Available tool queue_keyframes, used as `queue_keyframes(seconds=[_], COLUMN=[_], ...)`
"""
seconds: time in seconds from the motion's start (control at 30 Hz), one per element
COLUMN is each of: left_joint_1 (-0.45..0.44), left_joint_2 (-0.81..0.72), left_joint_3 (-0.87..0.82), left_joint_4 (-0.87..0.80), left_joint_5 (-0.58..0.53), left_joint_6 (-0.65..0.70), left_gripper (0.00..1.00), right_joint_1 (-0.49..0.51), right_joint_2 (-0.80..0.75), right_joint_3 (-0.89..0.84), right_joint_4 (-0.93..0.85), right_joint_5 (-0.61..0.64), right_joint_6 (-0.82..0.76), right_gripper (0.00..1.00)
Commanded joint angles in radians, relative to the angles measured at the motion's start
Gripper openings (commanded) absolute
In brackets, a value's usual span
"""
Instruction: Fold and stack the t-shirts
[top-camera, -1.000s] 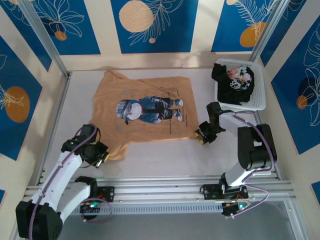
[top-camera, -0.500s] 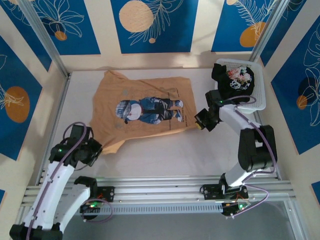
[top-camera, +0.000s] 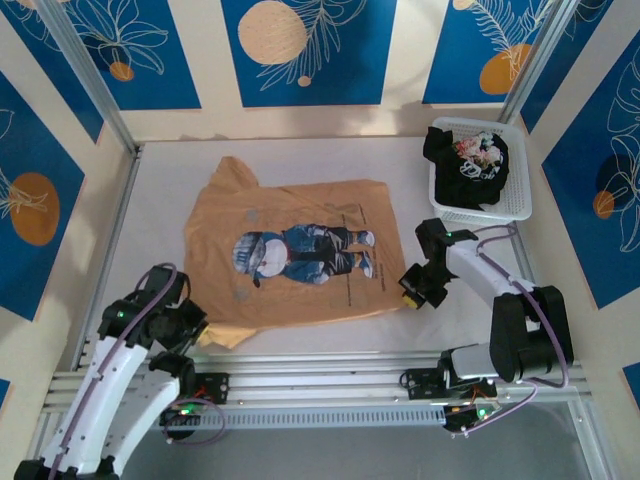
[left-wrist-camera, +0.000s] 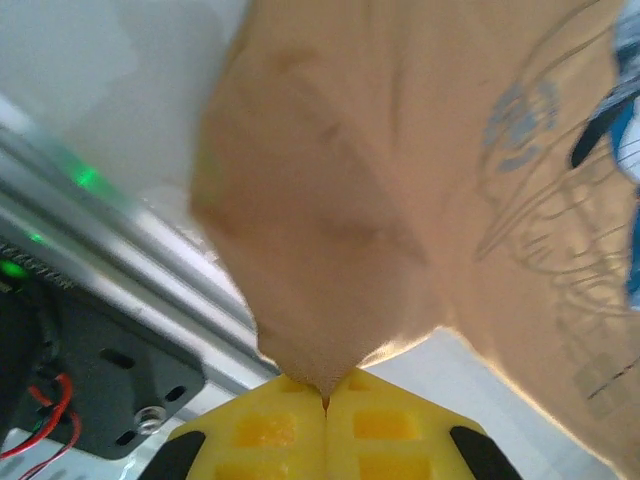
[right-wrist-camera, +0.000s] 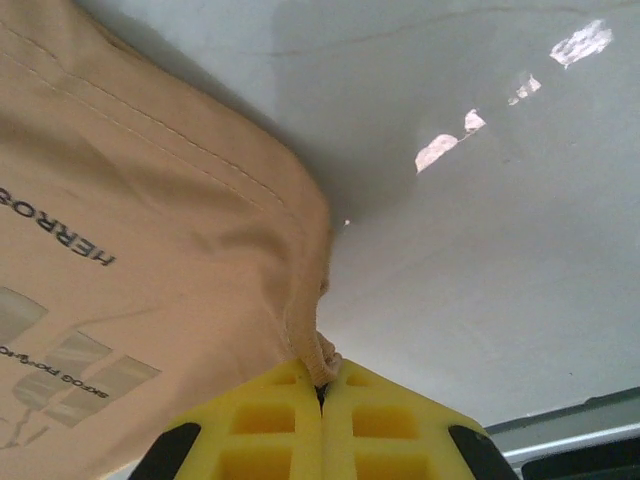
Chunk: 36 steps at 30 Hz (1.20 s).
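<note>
Tan t-shirt (top-camera: 300, 255) is lying print-up and mostly flat across the middle of the surface (top-camera: 330, 340). Its hem is pointing right, and the far-left sleeve is rumpling up a bit. Black t-shirt (top-camera: 465, 165) is sitting bunched in the white basket (top-camera: 515, 210) at the far right, well apart from the tan one.

Left pincer (left-wrist-camera: 325, 402) is pinching the near-left corner of the tan tee. The yellow pads are pressing together with only a thin nub of cloth between them, and the fabric is tenting up from the grip. Right pincer (right-wrist-camera: 322, 385) is clamping the near-right hem corner the same way, with the stitched edge curling into the closed pads.

Handling, judging from the look:
- The cloth is looking light, limp and soft, with no stiffness.
- It is draping and creasing wherever it is being lifted, so it is likely going to sag between the two holds and drag on the surface rather than slide cleanly.
- Both bites are looking shallow, so the cloth slipping out under a tug is the risk.
- The best holds are looking like the hem and seam corners, where doubled cloth gives the pads more to bite.
- Both sides probably need moving evenly, or the tee is going to skew.
- The black tee is looking just as floppy and needs shaking out flat first.
</note>
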Motion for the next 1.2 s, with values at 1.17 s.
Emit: queue_keyframes(seconds=[1.17], left_joint_1=[0.066], left_joint_2=[0.861], left_joint_3=[0.601], left_joint_4=[0.293], left_joint_5=[-0.304], left_joint_6=[0.539], left_gripper=[0.00], right_joint_1=[-0.018], right_joint_2=[0.422], right_joint_3=[0.530], right_joint_4=[-0.070], right_joint_5=[0.095], right_joint_6=[-0.021], right_gripper=[0.00])
